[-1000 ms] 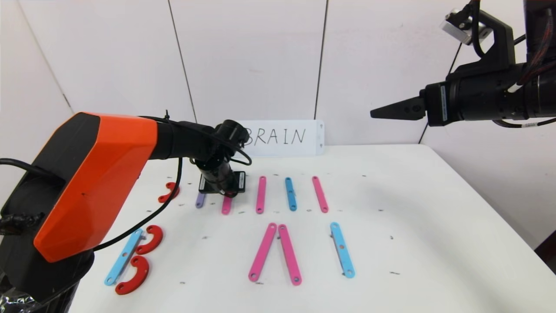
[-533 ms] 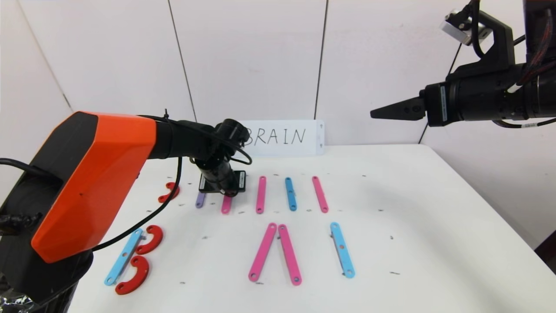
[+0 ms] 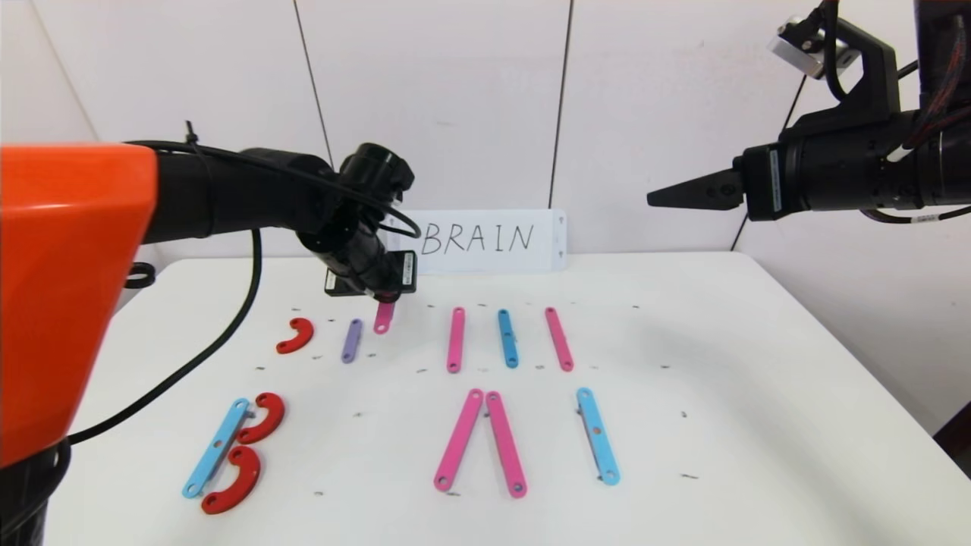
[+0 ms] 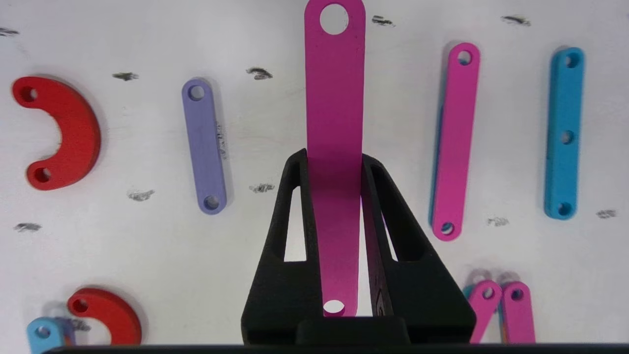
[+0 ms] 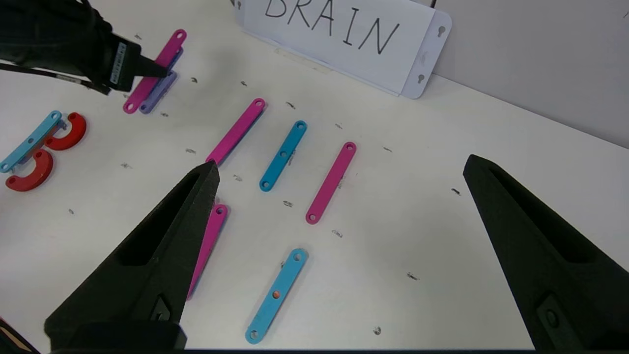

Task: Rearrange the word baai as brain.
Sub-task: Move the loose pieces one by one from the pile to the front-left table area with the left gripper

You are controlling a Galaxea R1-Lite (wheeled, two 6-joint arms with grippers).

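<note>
My left gripper [image 3: 384, 298] is shut on the middle of a pink bar [image 3: 383, 318] and holds it above the table, near the back left. In the left wrist view the bar [image 4: 334, 98] runs out between the gripper's [image 4: 334, 160] closed fingers. Below it on the table lie a purple bar [image 3: 351, 340] and a red curve [image 3: 296, 335]. A pink bar [image 3: 455, 340], a blue bar [image 3: 507, 338] and a pink bar [image 3: 559, 339] lie to the right. My right gripper [image 3: 660, 199] is open and empty, raised high at the right.
In front lie a light-blue bar [image 3: 216, 447] with two red curves [image 3: 262, 417] beside it, two pink bars [image 3: 459, 440] meeting in an inverted V, and a light-blue bar [image 3: 598, 436]. A white BRAIN card [image 3: 485, 240] leans on the back wall.
My left gripper has risen from the table, lifting the pink bar. The purple bar now shows whole. The right arm has not moved.
</note>
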